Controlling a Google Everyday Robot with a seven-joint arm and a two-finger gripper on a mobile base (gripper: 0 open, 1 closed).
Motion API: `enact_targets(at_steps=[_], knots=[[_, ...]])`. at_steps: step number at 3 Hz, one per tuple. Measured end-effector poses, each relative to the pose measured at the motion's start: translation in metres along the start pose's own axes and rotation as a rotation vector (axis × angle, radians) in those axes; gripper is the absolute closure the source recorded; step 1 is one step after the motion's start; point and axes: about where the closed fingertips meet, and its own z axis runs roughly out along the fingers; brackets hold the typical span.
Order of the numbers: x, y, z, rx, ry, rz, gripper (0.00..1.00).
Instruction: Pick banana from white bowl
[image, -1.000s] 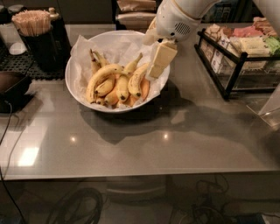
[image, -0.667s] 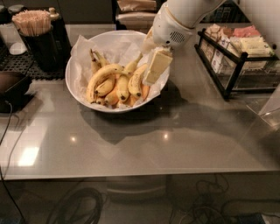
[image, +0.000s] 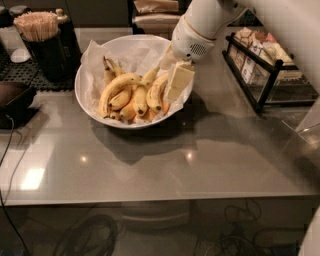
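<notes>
The white bowl (image: 90, 60), lined with crinkled white paper, stands on the grey table at the back left of centre and holds several bananas. The banana (image: 154, 92), long and curved with a thin stem and a dark blotch near its blunt tip, lies at the right side of the pile. A cleaner yellow arched banana (image: 117, 85) lies across the pile to its left. My gripper (image: 176, 84) hangs from the white arm over the bowl's right side, right beside the banana and touching or nearly touching it.
A black wire rack (image: 265, 75) with packets stands at the right. A dark holder of wooden sticks (image: 42, 42) stands at the back left on a black mat. A dark object (image: 15, 97) sits at the left edge. The table's front edge runs along the bottom.
My gripper has moved down and slightly left, deeper into the bowl's right side and closer to the banana. The bananas have not moved.
</notes>
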Motion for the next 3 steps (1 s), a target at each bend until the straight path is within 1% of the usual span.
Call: enact_targets(at_steps=[1, 2, 3], knots=[[0.01, -0.01, 0.0, -0.012, 0.048, -0.016, 0.3], [0.015, -0.013, 0.007, -0.039, 0.063, -0.025, 0.38], [0.016, -0.011, 0.015, -0.062, 0.06, -0.027, 0.4]])
